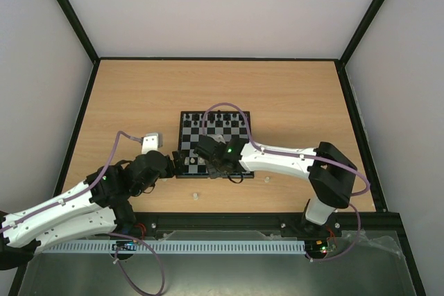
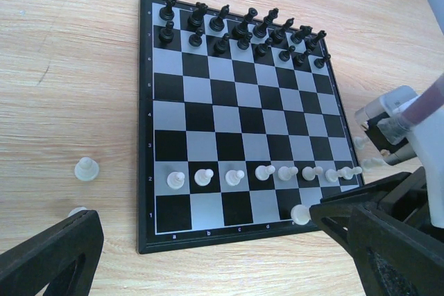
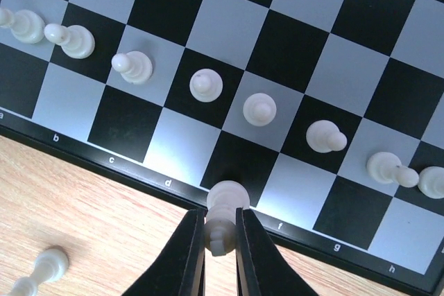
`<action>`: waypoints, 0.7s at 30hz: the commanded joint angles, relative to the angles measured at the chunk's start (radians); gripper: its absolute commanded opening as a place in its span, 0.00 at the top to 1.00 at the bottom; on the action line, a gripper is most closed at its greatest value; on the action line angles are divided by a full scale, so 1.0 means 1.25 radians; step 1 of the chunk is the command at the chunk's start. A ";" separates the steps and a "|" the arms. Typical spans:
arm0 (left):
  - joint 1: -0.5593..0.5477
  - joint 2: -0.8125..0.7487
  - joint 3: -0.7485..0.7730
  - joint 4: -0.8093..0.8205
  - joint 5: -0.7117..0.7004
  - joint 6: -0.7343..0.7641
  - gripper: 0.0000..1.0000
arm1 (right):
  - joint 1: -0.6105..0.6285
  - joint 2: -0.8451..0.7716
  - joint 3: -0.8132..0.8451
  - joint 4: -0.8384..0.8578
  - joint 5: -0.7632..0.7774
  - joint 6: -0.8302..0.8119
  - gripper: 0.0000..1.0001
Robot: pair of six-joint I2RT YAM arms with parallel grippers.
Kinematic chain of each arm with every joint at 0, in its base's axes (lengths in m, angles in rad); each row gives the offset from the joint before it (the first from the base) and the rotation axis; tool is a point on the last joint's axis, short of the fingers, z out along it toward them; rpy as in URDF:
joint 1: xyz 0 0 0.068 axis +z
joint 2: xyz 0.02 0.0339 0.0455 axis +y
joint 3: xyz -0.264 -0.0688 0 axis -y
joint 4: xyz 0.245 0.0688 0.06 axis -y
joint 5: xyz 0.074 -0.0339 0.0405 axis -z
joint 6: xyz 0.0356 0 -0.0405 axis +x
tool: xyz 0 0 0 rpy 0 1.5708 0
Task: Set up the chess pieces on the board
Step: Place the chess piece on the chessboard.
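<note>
Risk: right gripper (image 3: 220,244) pinches a white piece (image 3: 227,200) standing on the board (image 3: 291,46), near row, e file. We may topple it on release or knock the pawns (image 3: 260,109) just beyond; left gripper (image 2: 215,258) spread, empty.

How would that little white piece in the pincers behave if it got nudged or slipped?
The white piece looks like hard, smooth plastic, so it is probably stiff, very light, and a bit slippery between the narrow fingers of the right gripper. It stands tall over a small round base, so a nudge would likely tip it and let it roll.
</note>
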 commanded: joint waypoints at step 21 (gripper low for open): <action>-0.002 0.001 -0.009 0.014 -0.003 0.012 0.00 | -0.053 0.041 -0.010 0.039 -0.045 -0.039 0.92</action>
